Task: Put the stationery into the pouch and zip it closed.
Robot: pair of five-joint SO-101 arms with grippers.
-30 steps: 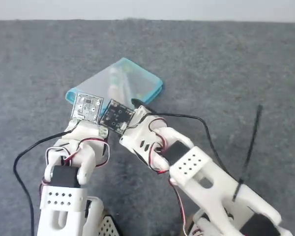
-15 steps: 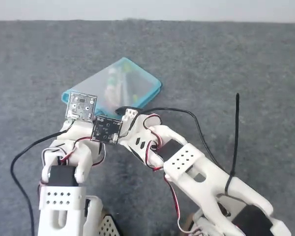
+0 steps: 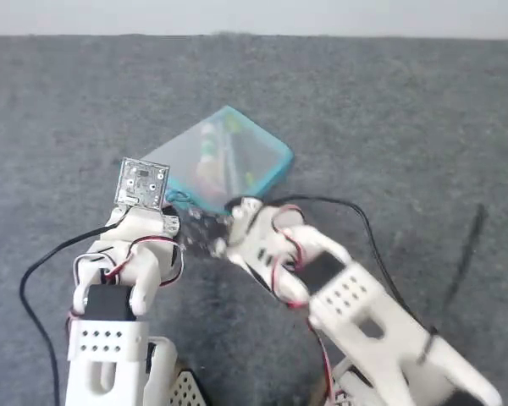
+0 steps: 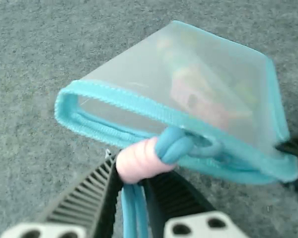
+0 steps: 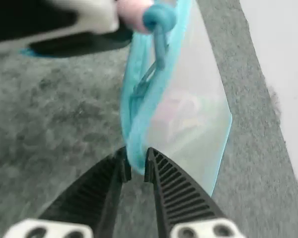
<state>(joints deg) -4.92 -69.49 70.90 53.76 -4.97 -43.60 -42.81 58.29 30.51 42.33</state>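
A translucent pouch (image 3: 237,156) with teal edging lies on the grey carpet, with coloured stationery (image 3: 210,152) showing through its side. In the left wrist view the pouch's zip edge is held up off the carpet, and the teal pull cord with a pink bead (image 4: 139,161) runs between the black ribbed fingers. My left gripper (image 4: 131,181) is shut on that cord just below the bead. My right gripper (image 5: 136,163) is shut on the pouch's teal edge (image 5: 134,119) near a corner. In the high view both grippers meet at the pouch's near side: left gripper (image 3: 173,205), right gripper (image 3: 220,224).
Grey carpet (image 3: 389,110) surrounds the pouch, with a pale wall strip (image 3: 254,15) along the far edge. Black cables (image 3: 356,220) trail from both arms over the near carpet. A thin black cable (image 3: 461,271) stands at the right.
The pouch has slid to the right. The right arm has swung right with the pouch edge; the left arm has held its place on the pull cord.
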